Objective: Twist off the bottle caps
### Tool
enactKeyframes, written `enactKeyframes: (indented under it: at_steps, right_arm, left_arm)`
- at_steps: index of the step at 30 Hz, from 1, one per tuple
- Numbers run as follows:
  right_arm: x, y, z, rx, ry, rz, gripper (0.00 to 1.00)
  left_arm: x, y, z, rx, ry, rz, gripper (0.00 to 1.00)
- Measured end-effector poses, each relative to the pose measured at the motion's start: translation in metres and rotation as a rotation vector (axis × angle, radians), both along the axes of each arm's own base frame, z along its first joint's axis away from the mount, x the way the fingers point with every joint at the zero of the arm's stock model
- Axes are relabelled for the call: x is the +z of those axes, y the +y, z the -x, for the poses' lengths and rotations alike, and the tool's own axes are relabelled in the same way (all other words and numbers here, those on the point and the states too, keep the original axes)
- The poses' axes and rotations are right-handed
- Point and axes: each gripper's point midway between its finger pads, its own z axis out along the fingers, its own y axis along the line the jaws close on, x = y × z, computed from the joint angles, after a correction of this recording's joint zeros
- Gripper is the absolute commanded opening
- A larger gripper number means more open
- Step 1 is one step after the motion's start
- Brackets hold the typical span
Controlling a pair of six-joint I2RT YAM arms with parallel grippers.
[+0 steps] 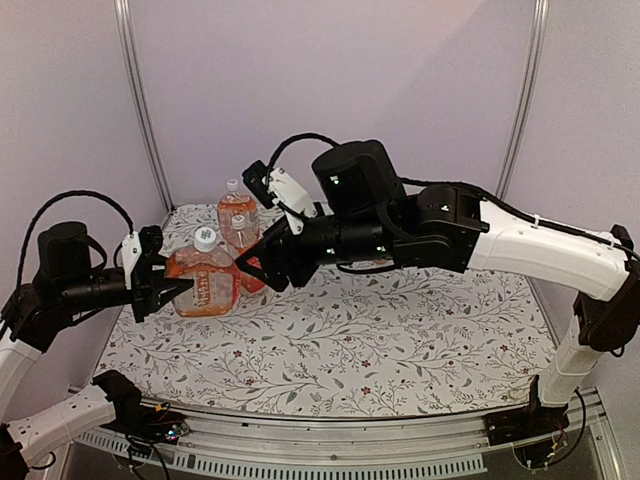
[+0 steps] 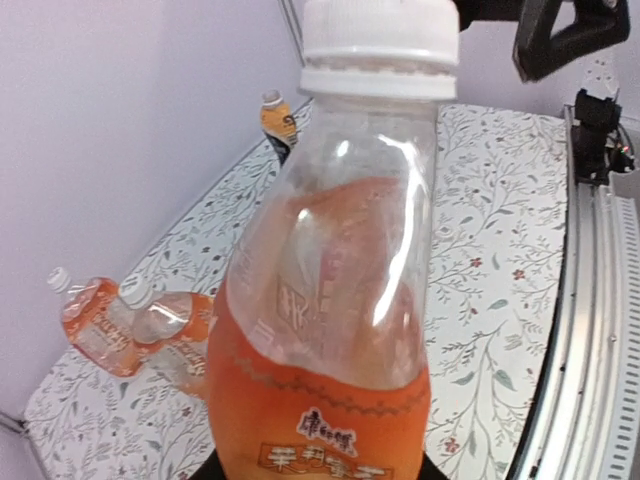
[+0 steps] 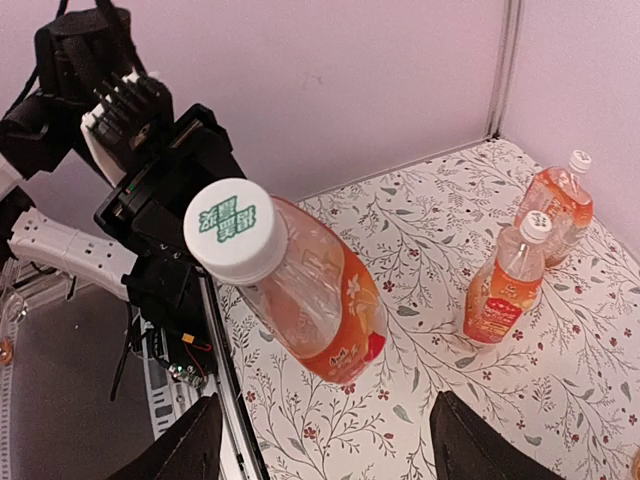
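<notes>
The left pincer [image 1: 178, 288] is clamped on an orange-drink bottle [image 1: 205, 282]; the right pincer [image 1: 252, 268] stands apart, empty, near its white cap [image 1: 205, 238]. Floral desk [image 1: 400, 340], lilac walls [image 1: 330, 80].

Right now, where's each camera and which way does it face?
Top external: above, behind the robot, facing down at table; left arm, right arm.
Left wrist: faces up the held bottle to its cap; right gripper top right.
Right wrist: faces down onto the cap; own fingertips, left arm beyond.
Shared: held bottle and cap, all views.
</notes>
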Motion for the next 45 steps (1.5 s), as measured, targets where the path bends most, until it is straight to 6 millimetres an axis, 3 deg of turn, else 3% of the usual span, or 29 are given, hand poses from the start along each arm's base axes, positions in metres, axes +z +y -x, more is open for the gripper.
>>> enactKeyframes:
  at_steps: [5, 8, 10, 12, 20, 25, 29, 35, 37, 45]
  right_arm:
    - [0.039, -0.017, -0.023, -0.22, 0.098, -0.101, 0.7]
    - [0.073, -0.007, -0.03, -0.265, 0.147, -0.187, 0.69]
    - [0.082, 0.002, -0.033, -0.273, 0.173, -0.221, 0.68]
    - [0.078, 0.012, -0.036, -0.281, 0.196, -0.225, 0.66]
    - [0.031, 0.044, -0.041, -0.282, 0.263, -0.143, 0.61]
    - [0.026, 0.053, -0.039, -0.256, 0.296, -0.144, 0.48]
    - [0.02, 0.057, -0.039, -0.241, 0.332, -0.14, 0.46]
    - [0.01, 0.061, -0.043, -0.241, 0.363, -0.13, 0.16]
    - [0.009, 0.061, -0.043, -0.242, 0.369, -0.129, 0.01]
    - [0.001, 0.063, -0.032, -0.152, 0.346, -0.08, 0.0]
  left_arm:
    - [0.018, 0.026, -0.034, 0.176, -0.191, -0.167, 0.14]
    - [0.027, 0.035, -0.042, 0.222, -0.28, -0.246, 0.14]
    - [0.028, 0.038, -0.044, 0.233, -0.324, -0.293, 0.14]
    - [0.028, 0.041, -0.046, 0.24, -0.351, -0.328, 0.14]
    - [0.023, 0.042, -0.051, 0.233, -0.401, -0.424, 0.15]
    - [0.018, 0.038, -0.053, 0.213, -0.404, -0.458, 0.15]
    - [0.017, 0.038, -0.055, 0.214, -0.406, -0.473, 0.14]
    - [0.017, 0.037, -0.055, 0.209, -0.411, -0.481, 0.15]
    - [0.016, 0.038, -0.056, 0.21, -0.408, -0.487, 0.14]
    - [0.01, 0.035, -0.042, 0.143, -0.366, -0.488, 0.09]
